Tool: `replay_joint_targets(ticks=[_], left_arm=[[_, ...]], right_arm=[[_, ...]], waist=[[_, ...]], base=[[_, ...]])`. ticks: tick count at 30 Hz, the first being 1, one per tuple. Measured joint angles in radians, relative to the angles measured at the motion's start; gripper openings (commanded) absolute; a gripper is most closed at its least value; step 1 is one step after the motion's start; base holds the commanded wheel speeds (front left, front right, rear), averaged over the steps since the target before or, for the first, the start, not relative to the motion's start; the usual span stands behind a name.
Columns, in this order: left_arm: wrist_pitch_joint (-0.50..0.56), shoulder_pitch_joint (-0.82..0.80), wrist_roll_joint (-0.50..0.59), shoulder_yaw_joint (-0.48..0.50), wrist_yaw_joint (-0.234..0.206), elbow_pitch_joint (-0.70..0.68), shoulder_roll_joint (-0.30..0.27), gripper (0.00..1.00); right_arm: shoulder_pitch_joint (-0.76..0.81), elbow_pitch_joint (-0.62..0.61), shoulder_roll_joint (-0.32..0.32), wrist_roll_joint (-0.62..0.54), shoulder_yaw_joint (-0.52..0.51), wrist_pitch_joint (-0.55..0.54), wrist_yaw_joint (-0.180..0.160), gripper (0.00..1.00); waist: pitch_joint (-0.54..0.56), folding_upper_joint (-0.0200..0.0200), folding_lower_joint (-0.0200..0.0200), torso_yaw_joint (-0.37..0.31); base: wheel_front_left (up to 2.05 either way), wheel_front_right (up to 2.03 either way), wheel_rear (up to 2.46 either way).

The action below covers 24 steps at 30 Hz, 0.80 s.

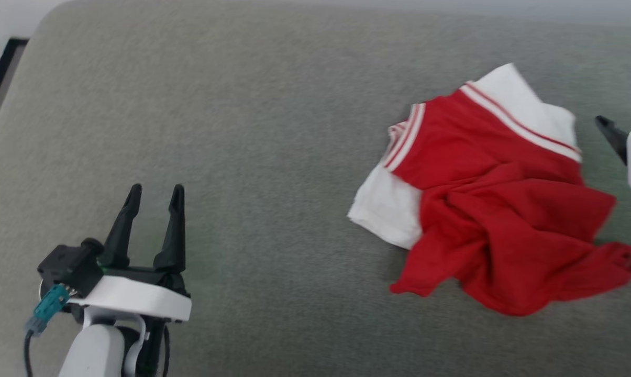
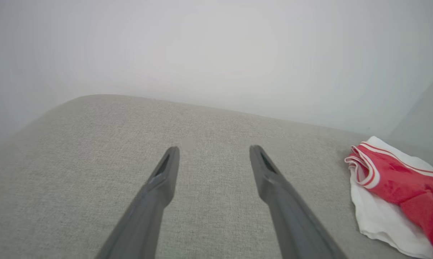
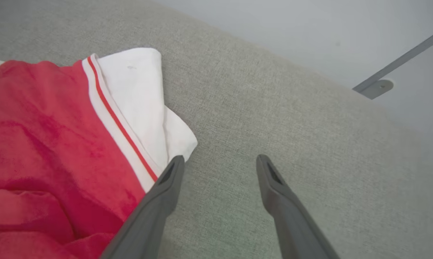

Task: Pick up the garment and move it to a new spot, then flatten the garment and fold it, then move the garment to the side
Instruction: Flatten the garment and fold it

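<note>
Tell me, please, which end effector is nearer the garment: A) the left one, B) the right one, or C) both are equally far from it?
B: the right end effector hangs open right beside the garment, at its white sleeve, while the left end effector stands open well away from it, over the bare grey cushion.

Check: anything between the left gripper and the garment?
No. In the head view, bare grey cushion separates the left gripper from the garment.
</note>
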<state>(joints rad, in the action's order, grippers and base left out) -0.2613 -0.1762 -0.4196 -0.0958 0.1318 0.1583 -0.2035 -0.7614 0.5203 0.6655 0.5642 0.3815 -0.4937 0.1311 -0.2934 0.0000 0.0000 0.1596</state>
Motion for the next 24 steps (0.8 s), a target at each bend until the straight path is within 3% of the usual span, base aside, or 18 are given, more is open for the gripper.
replay_joint_targets(ticks=[8,18,20,24], left_arm=[[0.0,-0.031,0.007,-0.026,0.0,-0.025,0.012,1.0],[0.0,-0.054,0.007,-0.035,0.0,-0.053,0.017,1.0],[0.0,-0.057,0.006,-0.032,0.0,-0.053,0.017,1.0],[0.0,-0.059,0.005,-0.022,0.0,-0.05,0.014,1.0]], right_arm=[[-0.075,0.046,0.061,0.114,0.089,-0.141,0.0,1.0],[-0.121,0.07,0.098,0.162,0.166,-0.167,0.0,1.0],[-0.13,0.066,0.102,0.177,0.184,-0.177,0.0,0.0],[-0.138,0.063,0.092,0.202,0.206,-0.172,0.0,0.0]], waist=[[-0.062,0.0,0.0,0.084],[-0.122,0.0,0.0,0.116],[-0.123,0.0,0.0,0.113],[-0.121,0.0,0.0,0.099]], base=[[0.0,0.0,0.0],[0.0,0.0,0.0],[0.0,0.0,0.0],[0.0,0.0,0.0]])
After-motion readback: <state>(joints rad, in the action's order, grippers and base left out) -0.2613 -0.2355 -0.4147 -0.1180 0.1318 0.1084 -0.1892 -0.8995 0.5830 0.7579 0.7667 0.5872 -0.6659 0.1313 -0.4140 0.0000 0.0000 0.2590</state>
